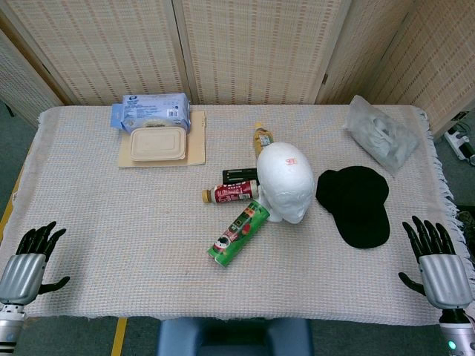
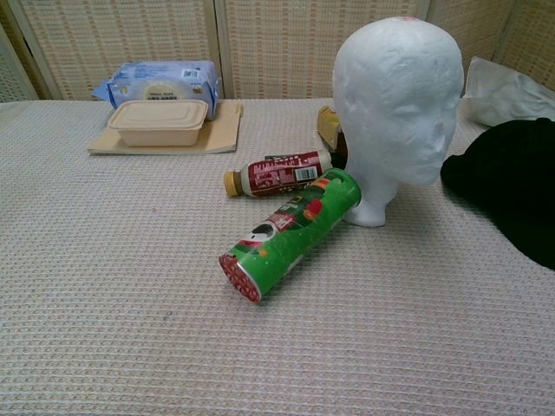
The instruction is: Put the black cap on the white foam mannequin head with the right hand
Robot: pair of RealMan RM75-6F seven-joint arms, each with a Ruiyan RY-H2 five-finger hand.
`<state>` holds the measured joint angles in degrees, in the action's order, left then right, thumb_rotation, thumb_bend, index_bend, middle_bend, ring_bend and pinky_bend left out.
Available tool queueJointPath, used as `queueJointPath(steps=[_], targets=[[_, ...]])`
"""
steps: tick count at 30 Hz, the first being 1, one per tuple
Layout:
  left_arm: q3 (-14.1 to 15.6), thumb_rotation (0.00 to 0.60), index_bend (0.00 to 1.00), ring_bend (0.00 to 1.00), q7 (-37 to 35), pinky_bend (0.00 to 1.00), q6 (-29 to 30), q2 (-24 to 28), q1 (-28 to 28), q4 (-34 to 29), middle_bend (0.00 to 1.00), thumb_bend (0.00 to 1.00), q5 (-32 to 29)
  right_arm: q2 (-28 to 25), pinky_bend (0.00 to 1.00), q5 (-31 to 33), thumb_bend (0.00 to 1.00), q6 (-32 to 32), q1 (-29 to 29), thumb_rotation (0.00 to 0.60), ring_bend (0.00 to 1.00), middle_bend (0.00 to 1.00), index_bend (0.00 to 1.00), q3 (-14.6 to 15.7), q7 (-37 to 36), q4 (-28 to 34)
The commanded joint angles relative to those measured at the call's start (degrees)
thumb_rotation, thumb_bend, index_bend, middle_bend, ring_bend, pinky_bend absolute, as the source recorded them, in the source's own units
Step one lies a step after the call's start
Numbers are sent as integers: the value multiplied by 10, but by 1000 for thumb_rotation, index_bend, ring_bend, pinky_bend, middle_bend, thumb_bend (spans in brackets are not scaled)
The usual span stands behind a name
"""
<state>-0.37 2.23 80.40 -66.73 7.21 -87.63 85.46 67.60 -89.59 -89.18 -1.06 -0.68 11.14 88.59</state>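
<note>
The black cap (image 1: 355,204) lies flat on the tablecloth, just right of the white foam mannequin head (image 1: 286,182), which stands upright mid-table. In the chest view the mannequin head (image 2: 401,104) faces right and the cap (image 2: 512,186) shows at the right edge. My right hand (image 1: 436,259) hovers at the table's front right corner, fingers spread, holding nothing, a little in front of and to the right of the cap. My left hand (image 1: 30,259) is at the front left corner, fingers apart and empty. Neither hand shows in the chest view.
A green snack tube (image 1: 239,233) and a red-labelled bottle (image 1: 231,193) lie left of the mannequin head, a yellow bottle (image 1: 262,138) behind it. A lidded food box (image 1: 158,144) on a tan mat and a wipes pack (image 1: 151,111) sit back left; a clear plastic bag (image 1: 382,134) back right.
</note>
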Motion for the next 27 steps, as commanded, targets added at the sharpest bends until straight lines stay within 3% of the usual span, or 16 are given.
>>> queueJointPath(steps=[1, 3, 5, 7, 8, 10, 12, 15, 18, 21, 27], targets=[[1, 600, 145, 0, 0, 44, 0, 1, 0, -1, 45, 162, 0, 1, 0, 0, 62, 1, 0, 600, 0, 0, 0, 0, -3, -1], [1, 600, 145, 0, -2, 44, 0, 2, 0, -3, 45, 162, 2, 4, 0, -5, 62, -2, 0, 600, 0, 0, 0, -1, 0, -7], [1, 600, 144, 0, -5, 44, 1, 3, 0, -6, 45, 162, 3, 15, 127, -15, 63, -16, 1, 600, 37, 34, 0, -4, 14, -28], [1, 600, 144, 0, -9, 45, 2, 5, 0, -8, 45, 162, 4, 24, 574, -22, 61, -18, 2, 600, 342, 281, 0, 0, 21, -48], [1, 600, 143, 0, -10, 46, 1, 5, 0, -8, 46, 162, 5, 25, 710, -24, 61, -16, 1, 600, 481, 400, 0, 1, 19, -55], [3, 600, 143, 0, -12, 47, -1, 5, 1, -7, 45, 161, 7, 34, 884, -27, 59, -18, -3, 600, 694, 631, 1, -4, 10, -85], [3, 600, 143, 0, -15, 48, -3, 6, 1, -7, 45, 162, 6, 40, 980, -24, 58, -12, -7, 600, 862, 822, 34, -6, -1, -106], [3, 600, 144, 0, -17, 48, -9, 5, 2, -6, 44, 162, 2, 51, 1000, -20, 57, 3, -17, 600, 998, 990, 177, -9, -19, -147], [3, 600, 143, 0, -15, 50, -8, 3, 4, -6, 42, 162, 3, 65, 1000, -17, 57, 27, -29, 600, 1000, 1000, 318, -8, -57, -193], [4, 600, 147, 0, -7, 50, -6, -2, 3, -3, 42, 162, 5, 92, 1000, -17, 58, 47, -38, 600, 1000, 1000, 391, -3, -115, -256], [0, 600, 183, 0, 17, 62, 5, -9, -1, 0, 48, 162, 3, 218, 1000, -17, 57, 32, -41, 600, 1000, 1000, 491, -5, -241, -483]])
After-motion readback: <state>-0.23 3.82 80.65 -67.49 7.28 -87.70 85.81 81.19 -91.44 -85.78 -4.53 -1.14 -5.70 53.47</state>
